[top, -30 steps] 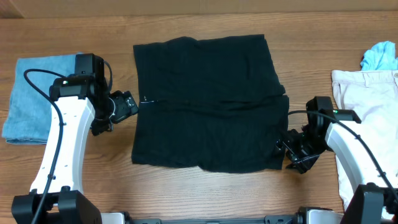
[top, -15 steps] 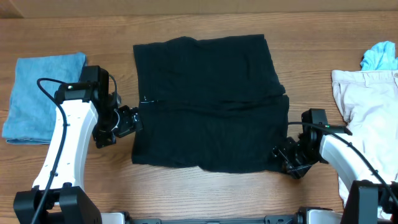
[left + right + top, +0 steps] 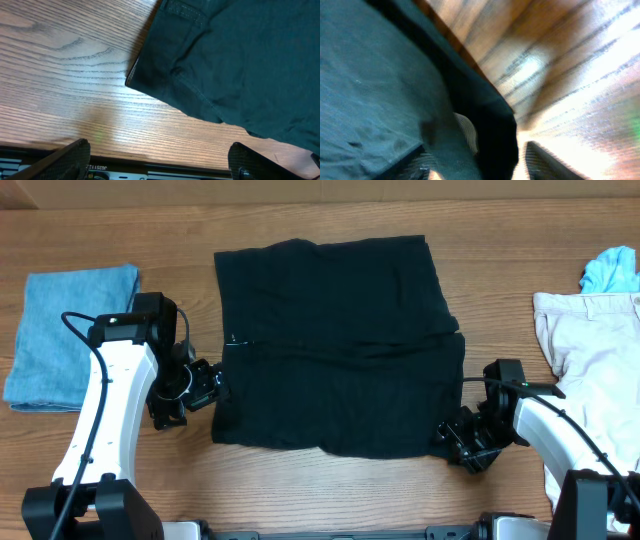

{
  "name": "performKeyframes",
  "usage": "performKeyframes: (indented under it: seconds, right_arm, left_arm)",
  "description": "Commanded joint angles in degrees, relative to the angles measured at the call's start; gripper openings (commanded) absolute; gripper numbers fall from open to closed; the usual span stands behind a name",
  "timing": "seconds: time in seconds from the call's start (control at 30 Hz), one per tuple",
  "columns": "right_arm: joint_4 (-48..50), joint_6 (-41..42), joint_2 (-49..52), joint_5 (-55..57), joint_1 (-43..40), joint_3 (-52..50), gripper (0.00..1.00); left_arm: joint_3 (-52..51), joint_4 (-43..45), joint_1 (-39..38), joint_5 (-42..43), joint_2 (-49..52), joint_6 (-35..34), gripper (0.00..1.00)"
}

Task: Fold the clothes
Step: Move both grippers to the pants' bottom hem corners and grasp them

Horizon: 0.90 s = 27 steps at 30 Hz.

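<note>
Jaws of left gripper point(image 3: 159, 147) and right gripper point(image 3: 476, 156) gape beside corners of the black shorts point(image 3: 340, 345).

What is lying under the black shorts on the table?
Only the wooden table shows around the black shorts, which lie spread flat on it. Anything beneath the cloth is covered and cannot be seen.
</note>
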Motion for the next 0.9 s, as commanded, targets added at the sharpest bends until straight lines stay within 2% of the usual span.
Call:
performKeyframes:
  seconds: [0.0,0.13,0.17,0.27,0.37,0.43,0.6,0.73,0.87]
  right_arm:
    - [1.73,1.16,-1.05,-0.35,0.17,-0.26,0.39]
    - [3.3,1.16,-1.05,-0.35,0.17,-0.26,0.06]
    - [4.13,1.14,-1.05,-0.33,0.17,-0.26,0.04]
    - [4.87,1.11,-1.05,-0.31,0.17,-0.26,0.04]
    - [5.46,1.09,-1.05,-0.31,0.17,-0.26,0.04]
    - [5.88,0.9,-1.05,-0.31,0.17,-0.26,0.04]
    - [6.21,0.87,-1.05,0.74,0.17,-0.26,0.04]
    - [6.23,0.87,-1.05,0.74,0.17,-0.26,0.04]
    - [6.64,0.87,-1.05,0.74,0.17,-0.26,0.04]
  left_arm:
    - [-0.37,0.04,-0.42,0.72,-0.17,-1.05,0.9]
    - [-0.37,-0.11,-3.45,0.94,-0.17,-1.11,0.91]
    - [-0.39,-0.37,-4.74,0.9,-0.17,-1.77,0.91]
    - [-2.4,0.22,-5.97,0.44,-0.17,-4.68,0.94]
    - [-10.86,6.43,-5.99,1.11,-0.17,-9.07,0.93]
    - [-17.05,10.86,-5.99,1.4,-0.17,-12.68,0.89]
    - [-22.49,16.2,-5.99,1.14,-0.17,-17.14,0.79]
    - [-25.62,22.29,-5.97,0.76,-0.17,-19.71,0.61]
    - [-25.38,24.74,-5.92,0.59,-0.2,-21.22,0.62]
